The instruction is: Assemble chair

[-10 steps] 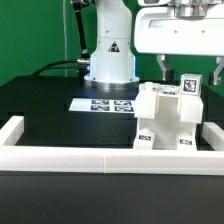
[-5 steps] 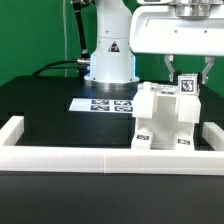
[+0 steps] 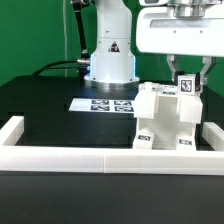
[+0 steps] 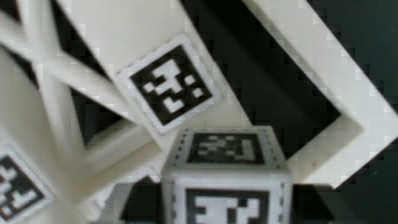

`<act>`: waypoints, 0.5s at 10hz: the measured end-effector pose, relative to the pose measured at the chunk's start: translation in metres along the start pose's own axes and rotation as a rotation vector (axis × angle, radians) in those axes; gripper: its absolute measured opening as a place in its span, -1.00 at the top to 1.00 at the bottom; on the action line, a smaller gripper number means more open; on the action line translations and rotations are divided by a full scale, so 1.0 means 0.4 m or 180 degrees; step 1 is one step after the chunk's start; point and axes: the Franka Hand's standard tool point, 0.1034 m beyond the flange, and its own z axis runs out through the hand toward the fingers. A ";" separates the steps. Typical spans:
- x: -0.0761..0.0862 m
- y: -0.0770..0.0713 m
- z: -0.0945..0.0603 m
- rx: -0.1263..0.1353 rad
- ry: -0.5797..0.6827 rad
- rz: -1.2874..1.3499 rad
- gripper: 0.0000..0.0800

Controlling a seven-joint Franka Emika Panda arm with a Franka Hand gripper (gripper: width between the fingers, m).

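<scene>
The chair [image 3: 165, 120] stands partly assembled at the exterior view's right, a blocky white piece with small square tags. A tagged white post [image 3: 188, 86] rises from its top right. My gripper [image 3: 189, 76] hangs straight above and is shut on this post, one finger on each side. In the wrist view the post [image 4: 222, 165] fills the space between the dark fingers [image 4: 139, 197], with a tag on its top and one on its side. Behind it lie the chair's slanted white bars and a large tag [image 4: 173, 84].
The marker board [image 3: 100, 104] lies flat on the black table in front of the robot base [image 3: 108, 55]. A low white border rail [image 3: 100, 158] runs along the front edge and up both sides, close to the chair on the right.
The jaws stood wide on either side of the post a second ago and have since closed on it. The arm and the chair have stayed where they were.
</scene>
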 end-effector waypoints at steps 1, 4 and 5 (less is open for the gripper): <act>0.000 0.000 0.000 -0.0001 -0.0001 0.0308 0.28; -0.002 -0.002 0.001 0.0014 -0.0012 0.1140 0.28; -0.002 -0.005 0.001 0.0036 -0.0020 0.1376 0.28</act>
